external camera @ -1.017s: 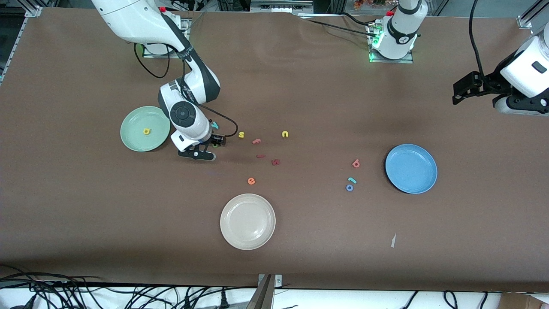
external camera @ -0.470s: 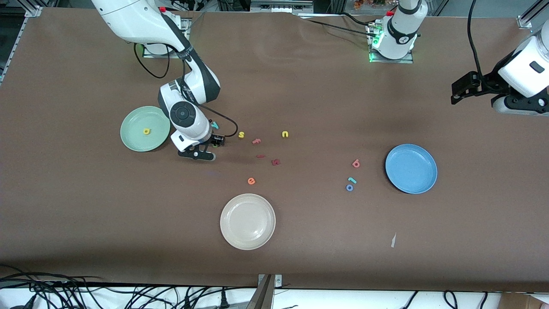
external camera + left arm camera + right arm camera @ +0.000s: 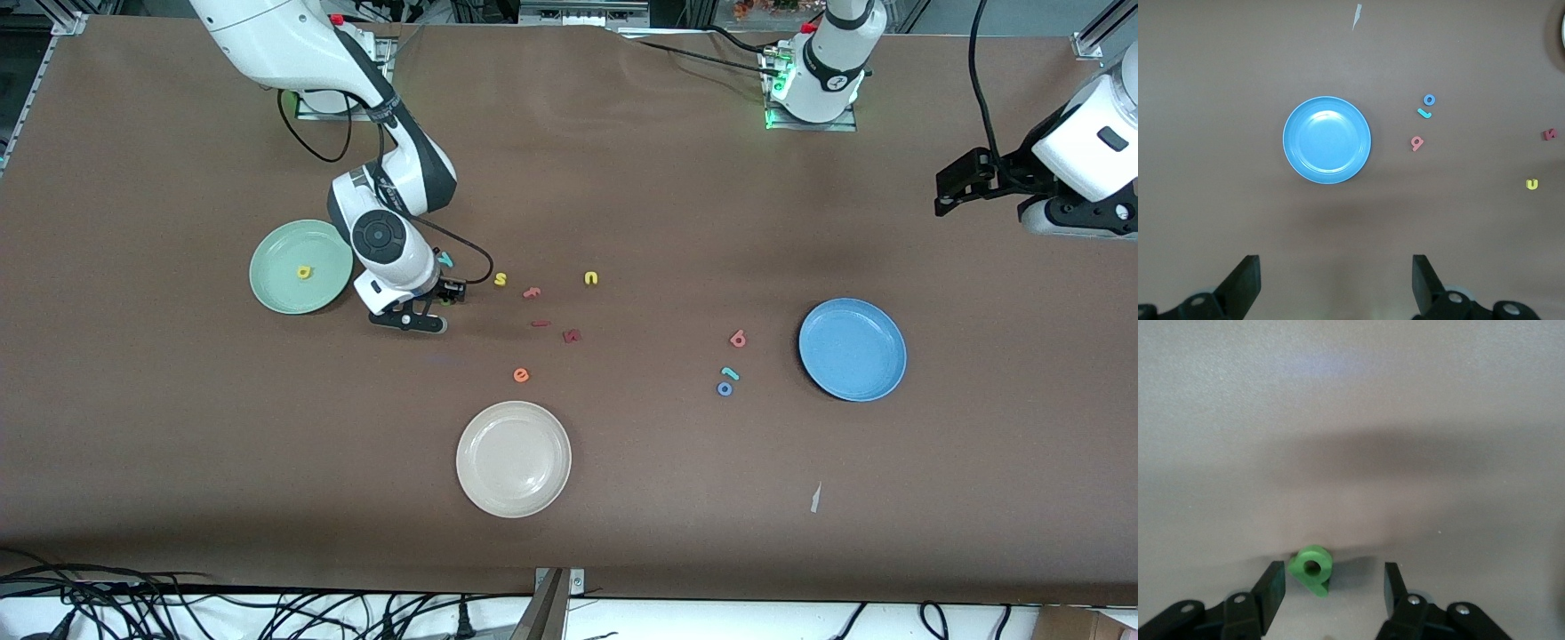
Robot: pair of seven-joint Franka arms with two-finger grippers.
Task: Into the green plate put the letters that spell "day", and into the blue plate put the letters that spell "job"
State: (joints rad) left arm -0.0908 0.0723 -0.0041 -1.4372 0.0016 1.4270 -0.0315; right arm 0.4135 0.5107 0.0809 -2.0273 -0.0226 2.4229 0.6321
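While the green "d" [image 3: 1311, 568] lies flat on the table [image 3: 178, 444], low in the right wrist view's frame, it sits between the fingers of the right pincer [image 3: 1330, 587], just beside one finger and clear of the other; the pincer is partly open, gripping nothing. In the front view that pincer [image 3: 442, 302] is down at the table left of centre, just beside the green plate [image 3: 276, 284], which holds the yellow "a" [image 3: 304, 272]. The teal "y" [image 3: 445, 259] lies just above the pincer in that frame. Toward the right of the front view, the pink "b" [image 3: 737, 338], teal "j" [image 3: 730, 372] and blue "o" [image 3: 725, 388] cluster close together on the table, near the blue plate [image 3: 852, 349] but apart from it. The left pincer [image 3: 949, 188] waits at the frame's right edge, up in the air with its fingers spread wide and empty; its own view looks down on the blue plate [image 3: 1327, 140].
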